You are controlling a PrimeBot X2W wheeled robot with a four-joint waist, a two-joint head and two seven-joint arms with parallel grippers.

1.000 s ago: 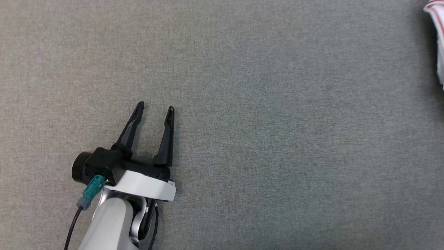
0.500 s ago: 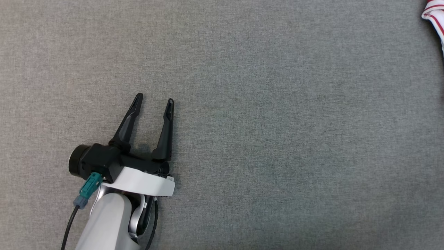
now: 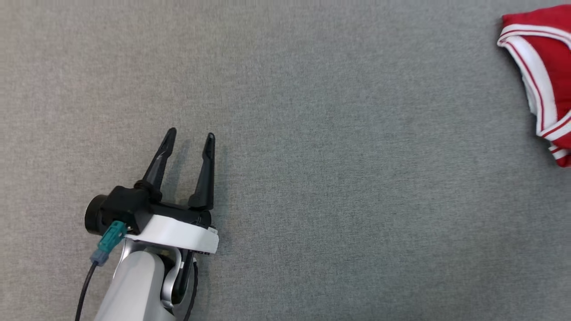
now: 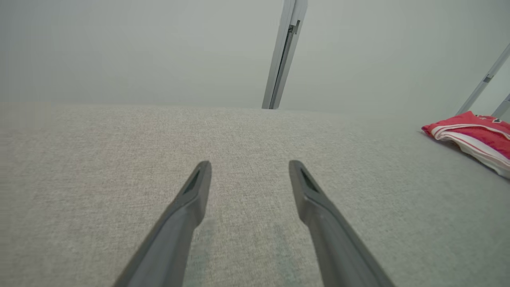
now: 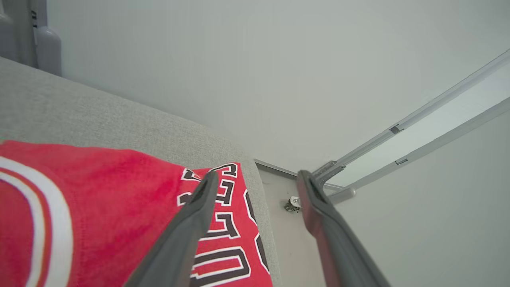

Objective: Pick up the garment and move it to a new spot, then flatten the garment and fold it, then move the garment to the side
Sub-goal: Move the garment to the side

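Note:
The garment (image 3: 546, 67) is a red jersey with white trim, lying in a heap at the far right edge of the grey surface (image 3: 339, 178); it also lies at the right of the left wrist view (image 4: 474, 137). My left gripper (image 3: 190, 137) rests open at the lower left, far from it, with nothing between its fingers (image 4: 249, 169). In the right wrist view my right gripper (image 5: 257, 179) stands open well above the garment (image 5: 99, 215), toward its lettered edge by the surface's corner. Nothing is between its fingers.
The grey fabric surface spreads wide between my left gripper and the jersey. Its far edge meets a pale wall with a grey post (image 4: 283, 52). Past the right corner are the floor and metal rails (image 5: 402, 135).
My right gripper has opened. Much more of the red garment now lies in the head view's top right corner. The left gripper has stayed open and shifted only slightly.

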